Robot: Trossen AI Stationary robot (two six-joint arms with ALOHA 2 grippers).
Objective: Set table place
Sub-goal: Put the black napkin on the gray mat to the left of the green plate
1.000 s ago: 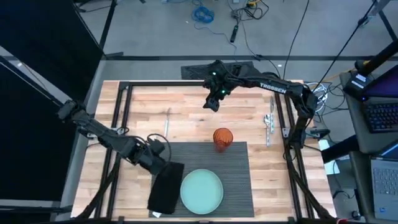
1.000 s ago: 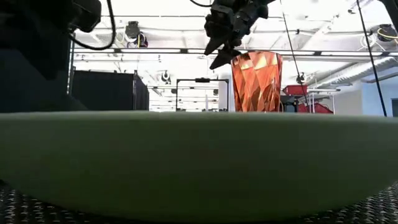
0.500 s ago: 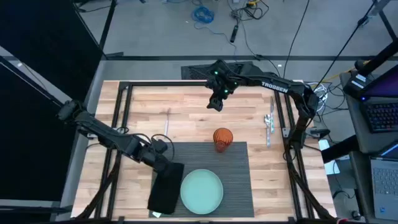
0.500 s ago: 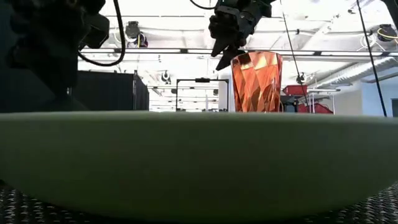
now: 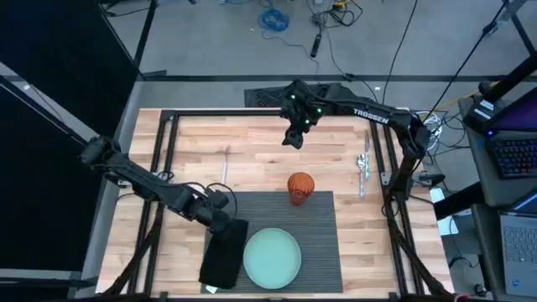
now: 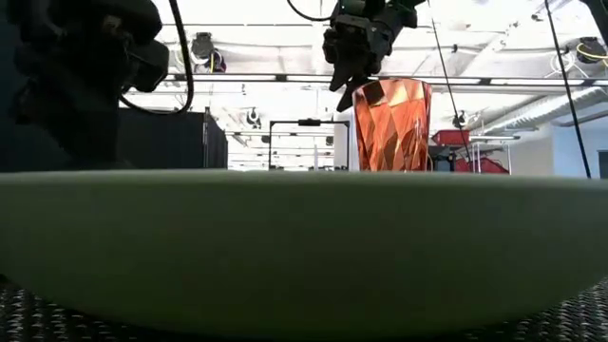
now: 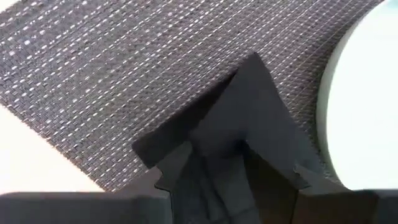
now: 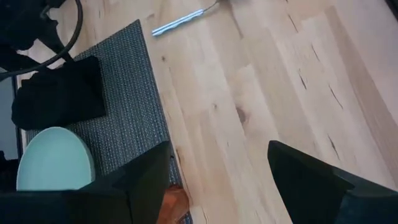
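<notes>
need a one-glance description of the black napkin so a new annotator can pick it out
Start from the big ribbed dark grey placemat on the wooden tabletop. At its left edge, just left of the pale green plate, lies the napkin, with the left gripper at its far end. It is plain, soft and matte black, smaller than the mat and without ribs.

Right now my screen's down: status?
Left gripper open over napkin at placemat edge. Right gripper open, high over bare table. Nothing in the way.
</notes>
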